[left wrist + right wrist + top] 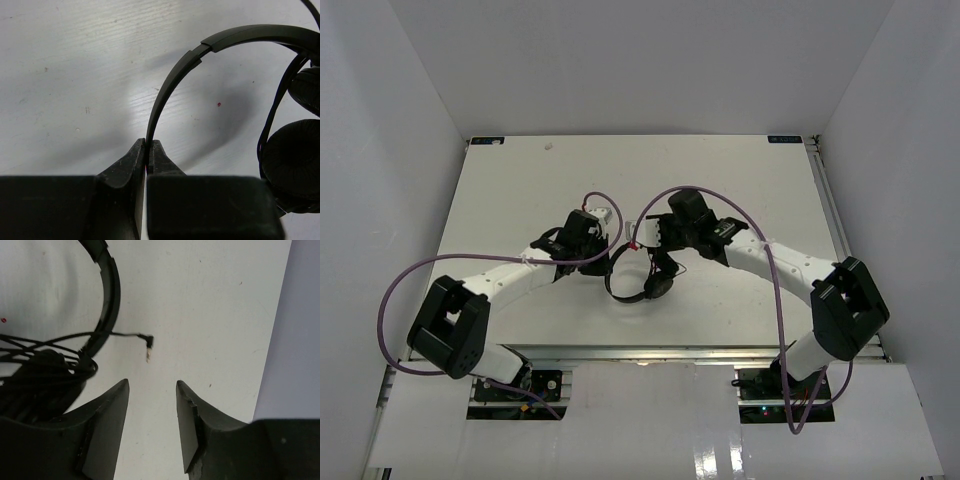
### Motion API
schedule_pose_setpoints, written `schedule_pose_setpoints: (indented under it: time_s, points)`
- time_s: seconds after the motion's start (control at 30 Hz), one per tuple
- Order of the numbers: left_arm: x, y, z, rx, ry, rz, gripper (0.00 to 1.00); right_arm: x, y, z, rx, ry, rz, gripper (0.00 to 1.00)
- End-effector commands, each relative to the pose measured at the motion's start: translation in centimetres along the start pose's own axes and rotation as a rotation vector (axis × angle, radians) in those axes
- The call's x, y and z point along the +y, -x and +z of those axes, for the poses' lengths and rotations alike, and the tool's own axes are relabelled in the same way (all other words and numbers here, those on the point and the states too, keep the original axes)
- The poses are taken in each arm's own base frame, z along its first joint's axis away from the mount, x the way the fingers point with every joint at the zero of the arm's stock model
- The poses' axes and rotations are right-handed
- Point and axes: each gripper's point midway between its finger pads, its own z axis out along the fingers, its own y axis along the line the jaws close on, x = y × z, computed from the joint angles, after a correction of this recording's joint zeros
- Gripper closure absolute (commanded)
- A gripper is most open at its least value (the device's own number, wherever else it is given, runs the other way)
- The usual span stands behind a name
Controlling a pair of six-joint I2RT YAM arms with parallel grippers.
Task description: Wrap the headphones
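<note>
The black headphones [638, 284] lie mid-table between the two arms. My left gripper [146, 150] is shut on the thin headband [170, 85], which arches up and to the right toward the round earcups [295, 160]. In the right wrist view the cord [45, 347] runs in several turns around the earcups at the left, and its small plug [149, 347] lies free on the table. Just short of that plug, my right gripper [152, 385] stands open with nothing between its fingers. From above, the left gripper [607, 262] and right gripper [655, 252] flank the headphones.
The white table [520, 180] is enclosed by white walls at the back and on both sides [890, 110]. The side wall [300, 315] shows at the right of the right wrist view. Purple cables [410, 275] loop off both arms.
</note>
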Motion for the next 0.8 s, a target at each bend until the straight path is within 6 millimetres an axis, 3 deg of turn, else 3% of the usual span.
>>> schedule_pose_setpoints:
  time_s: [0.0,0.23,0.4,0.7,0.77]
  points:
    - [-0.2,3.2,-1.0,-0.073,0.008,-0.016,1.0,-1.9,-0.4,-0.7,-0.042,-0.047,0.041,0.42]
    - [1.1,4.2,-1.2,-0.07,0.078,-0.04,1.0,-3.1,-2.2,-2.4,-0.045,-0.094,0.223,0.38]
    - [3.7,5.3,-0.6,-0.066,0.186,-0.138,1.0,-3.1,-1.9,-6.1,-0.133,-0.131,0.468,0.28]
    - [6.9,8.4,2.0,-0.057,0.29,-0.23,1.0,1.1,-2.0,-11.5,-0.266,-0.138,0.643,0.02]
    - [7.0,8.8,2.5,-0.056,0.295,-0.232,0.94,1.8,-2.0,-12.4,-0.288,-0.146,0.681,0.06]
